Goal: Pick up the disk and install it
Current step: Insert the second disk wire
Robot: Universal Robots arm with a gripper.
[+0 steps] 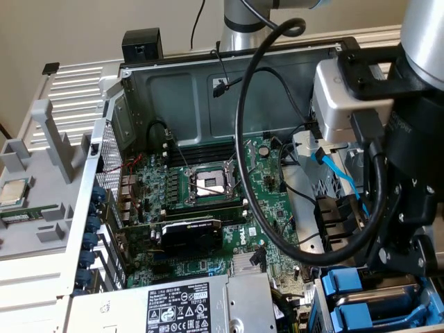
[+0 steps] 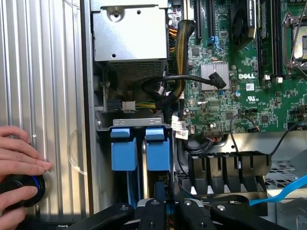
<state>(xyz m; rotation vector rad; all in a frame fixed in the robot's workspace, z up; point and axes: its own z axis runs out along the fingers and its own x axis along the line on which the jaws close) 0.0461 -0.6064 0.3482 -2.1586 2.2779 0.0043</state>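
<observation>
The black-linked end effector (image 2: pixel 165 211) hangs low over the open computer case's drive bay, just above two upright blue plastic carriers (image 2: pixel 140 148) standing side by side; whether its fingers are apart or together cannot be told. The silver disk itself cannot be singled out. A person's hand (image 2: pixel 17 167) rests on a black knob (image 2: pixel 21 189) beside the ribbed metal panel (image 2: pixel 48 96).

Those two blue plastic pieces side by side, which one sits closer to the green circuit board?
The blue carrier bordering the black cables is closer to the green circuit board; the other blue carrier sits beside the ribbed silver panel.
</observation>
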